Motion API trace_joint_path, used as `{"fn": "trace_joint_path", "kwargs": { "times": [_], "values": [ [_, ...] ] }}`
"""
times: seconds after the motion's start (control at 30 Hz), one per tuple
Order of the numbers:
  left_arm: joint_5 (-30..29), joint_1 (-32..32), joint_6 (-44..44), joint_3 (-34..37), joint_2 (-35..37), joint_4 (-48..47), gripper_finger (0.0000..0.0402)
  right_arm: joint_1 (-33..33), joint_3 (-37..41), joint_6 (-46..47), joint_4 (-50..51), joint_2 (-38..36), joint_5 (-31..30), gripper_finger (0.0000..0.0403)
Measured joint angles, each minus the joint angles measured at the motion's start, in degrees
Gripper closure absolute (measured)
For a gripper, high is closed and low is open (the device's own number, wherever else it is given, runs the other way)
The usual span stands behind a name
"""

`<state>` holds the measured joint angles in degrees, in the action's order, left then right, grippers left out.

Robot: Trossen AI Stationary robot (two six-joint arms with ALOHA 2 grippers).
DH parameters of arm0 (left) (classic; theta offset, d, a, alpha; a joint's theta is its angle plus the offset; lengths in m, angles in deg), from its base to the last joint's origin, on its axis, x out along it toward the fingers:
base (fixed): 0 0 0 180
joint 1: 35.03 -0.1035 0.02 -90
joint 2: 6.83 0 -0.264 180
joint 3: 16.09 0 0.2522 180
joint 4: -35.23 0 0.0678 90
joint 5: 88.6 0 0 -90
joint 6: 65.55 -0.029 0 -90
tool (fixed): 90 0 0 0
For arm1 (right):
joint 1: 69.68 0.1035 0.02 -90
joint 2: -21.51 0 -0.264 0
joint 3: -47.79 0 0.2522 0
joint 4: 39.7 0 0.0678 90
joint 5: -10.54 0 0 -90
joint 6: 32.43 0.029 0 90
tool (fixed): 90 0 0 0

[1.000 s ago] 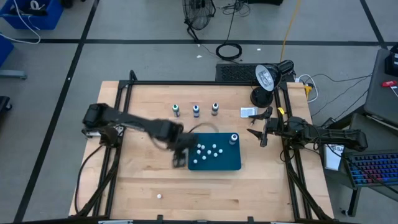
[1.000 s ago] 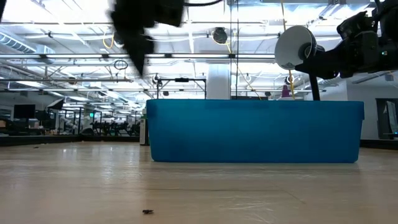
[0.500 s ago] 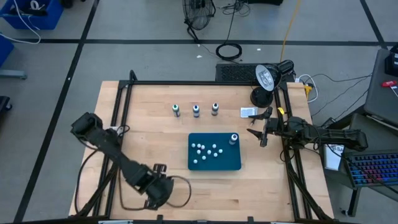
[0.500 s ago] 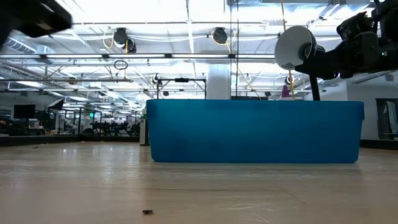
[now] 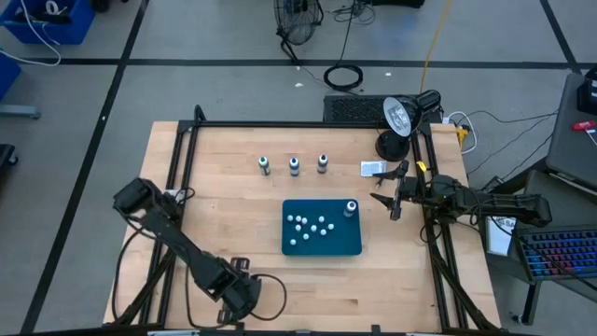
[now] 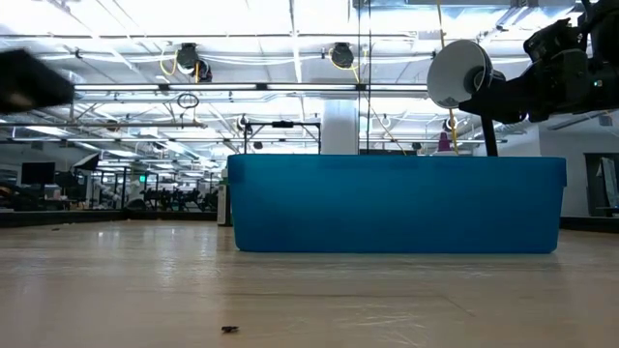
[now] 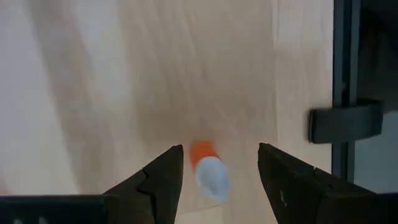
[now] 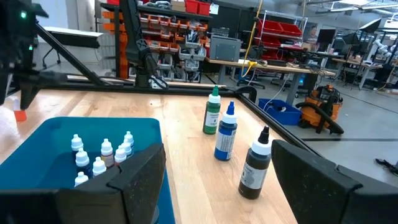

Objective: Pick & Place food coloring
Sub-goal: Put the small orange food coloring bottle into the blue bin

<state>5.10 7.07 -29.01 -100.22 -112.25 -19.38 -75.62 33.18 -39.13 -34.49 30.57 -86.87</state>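
A tiny food coloring bottle (image 7: 208,171) with an orange body and a white cap rests on the bare wood near the table's front edge. Whether it stands or lies I cannot tell. My left gripper (image 5: 238,297) hangs over it, pointing steeply down. It is open, with one finger on either side of the bottle (image 7: 221,149) and neither touching it. Several more tiny white-capped bottles (image 5: 311,227) stand in a blue tray (image 5: 345,245) at the table's middle. My right gripper (image 5: 392,198) waits open and level at the right side.
Three taller dropper bottles, green (image 8: 212,112), blue (image 8: 227,132) and dark (image 8: 255,165), stand in a row behind the tray (image 5: 294,165). A lamp (image 5: 399,117) stands at the far right corner. The black frame rail (image 7: 345,81) runs close to my left gripper.
My left gripper has swung from beside the tray's left side toward the table's near edge. It has sunk lower and now stands over the small orange bottle, which has stayed where it was. Its fingers have kept the same gap.
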Motion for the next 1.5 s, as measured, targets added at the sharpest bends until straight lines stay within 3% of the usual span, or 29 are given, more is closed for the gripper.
{"fn": "trace_joint_path", "kwargs": {
  "times": [0.43,0.57,0.83,1.03,1.17,1.37,1.5],
  "values": [
    [0.4,0.0,1.7,0.0,-3.0,0.4,0.0198,0.0,0.0,0.0,0.1,0.0,0.0,0.0124],
    [2.1,0.0,1.7,0.0,-3.0,0.3,0.0230,0.0,0.0,0.0,0.1,0.0,0.0,0.0124],
    [3.9,0.0,1.8,0.0,-3.0,0.4,0.0330,0.0,0.0,0.0,0.1,0.0,0.0,0.0124],
    [3.7,-0.2,1.1,-0.1,-2.9,0.3,0.0332,0.0,0.0,0.0,0.1,0.0,0.0,0.0124],
    [0.0,-3.0,-5.9,-3.3,-2.0,-3.7,0.0332,0.0,0.0,0.0,0.1,0.0,0.0,0.0124],
    [-12.1,-11.3,-22.2,-16.4,-1.5,-17.9,0.0332,0.0,0.0,0.0,0.1,0.0,0.0,0.0124],
    [-16.6,-18.2,-32.4,-21.5,-1.4,-19.0,0.0332,0.0,0.0,0.0,0.1,0.0,0.0,0.0124]
  ]
}}
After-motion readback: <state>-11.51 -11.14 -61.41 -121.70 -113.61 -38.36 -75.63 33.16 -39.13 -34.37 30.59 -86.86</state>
